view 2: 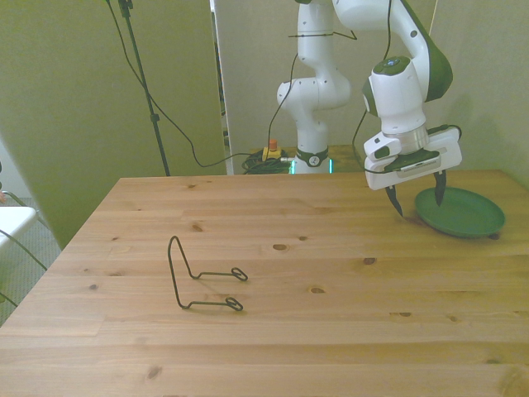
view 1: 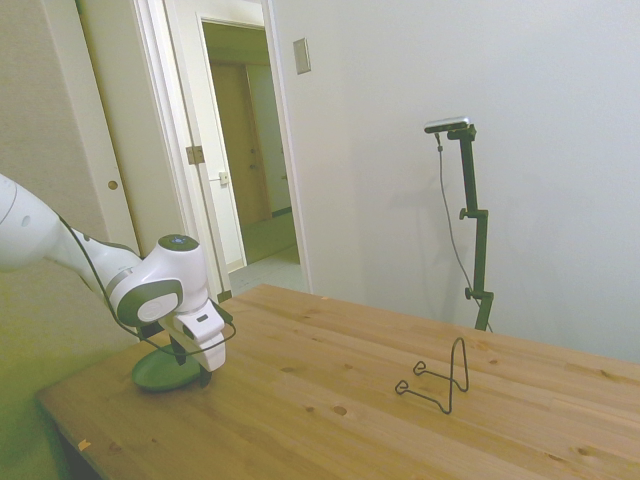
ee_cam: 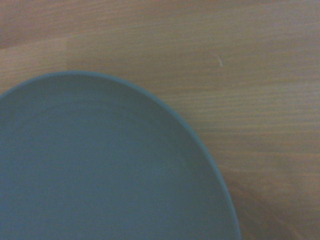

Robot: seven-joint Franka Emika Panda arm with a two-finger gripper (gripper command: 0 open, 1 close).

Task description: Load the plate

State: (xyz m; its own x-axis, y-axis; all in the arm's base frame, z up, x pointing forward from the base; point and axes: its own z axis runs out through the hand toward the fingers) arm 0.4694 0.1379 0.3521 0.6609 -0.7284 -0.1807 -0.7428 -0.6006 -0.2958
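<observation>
In the side view, at the frame's lower left, you see the plate (view 1: 160, 373) lying flat on the bench (view 1: 330, 400), a round, shallow dish with a dull green, smooth top, close to the bench's near corner. The hand (view 1: 195, 362) hangs right over it, its white glossy housing tilted, with a black cable looping round it. Further right, in the lower middle of that frame, stands the wire stand (view 1: 440, 378), thin black bent rod with an upright loop and two feet ending in small eyes, well apart from the plate.

In the front view, the wire stand (view 2: 201, 277) sits left of centre on the pale, knotty plank bench (view 2: 273, 331). At the right, the hand (view 2: 419, 202) is spread wide, its two dark pointed fingers (view 2: 397, 201) empty, one over bare wood and the other over the plate's (view 2: 463, 215) near rim.

In the wrist view, the plate (ee_cam: 100, 170) fills the lower left, its raised rim curving against fine straight wood grain (ee_cam: 250, 75).
</observation>
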